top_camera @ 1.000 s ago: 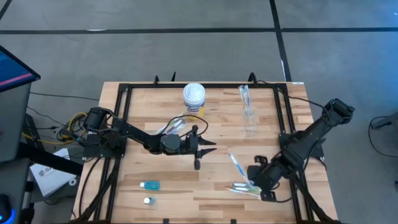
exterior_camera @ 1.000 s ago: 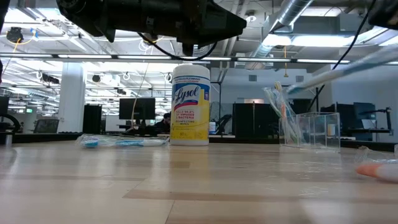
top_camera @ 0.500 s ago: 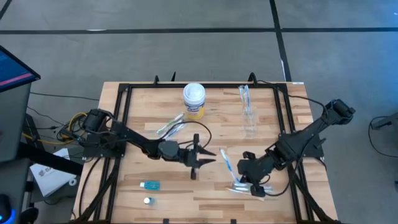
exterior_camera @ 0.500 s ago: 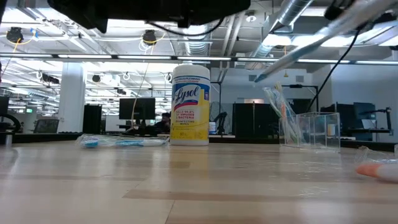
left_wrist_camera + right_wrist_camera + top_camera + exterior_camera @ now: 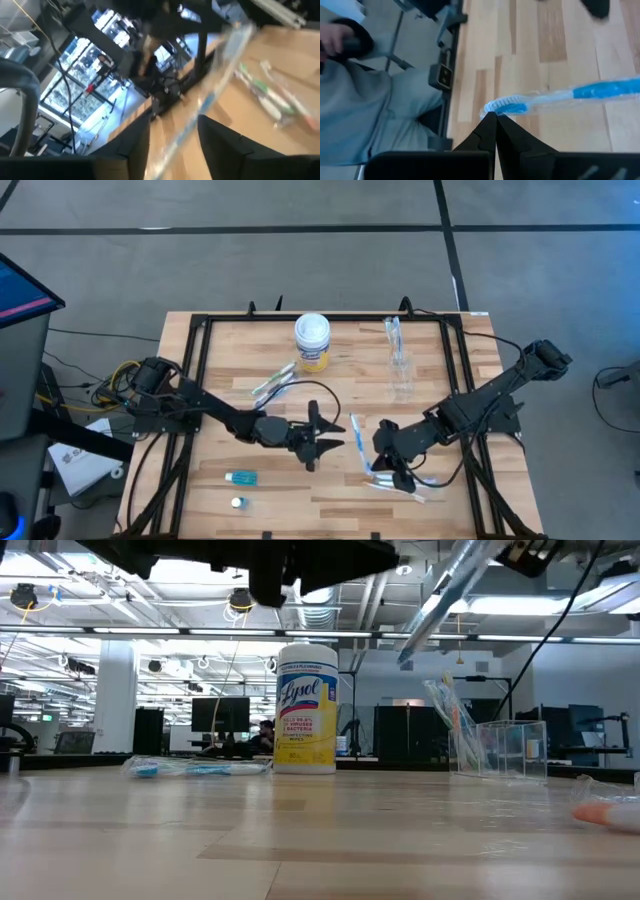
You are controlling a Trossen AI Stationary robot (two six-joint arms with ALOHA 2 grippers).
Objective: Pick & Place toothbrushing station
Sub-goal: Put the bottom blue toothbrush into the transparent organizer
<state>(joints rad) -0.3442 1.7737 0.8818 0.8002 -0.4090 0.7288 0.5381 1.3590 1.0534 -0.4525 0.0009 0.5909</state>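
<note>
Right hand (image 5: 368,463) clenched on a blue toothbrush (image 5: 358,438), held above mid-table (image 5: 480,492). Left hand (image 5: 332,436) released, fingers spread, just beside the brush's tip, possibly touching it.

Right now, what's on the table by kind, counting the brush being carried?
Toothbrushes: at least 4, overlapping ones unclear; this includes one wrapped toothbrush in the right gripper's jaws
Clear cup: 1
Blue tube: 1
Small white piece: 1
Canister: 1
Total: at least 8
</note>
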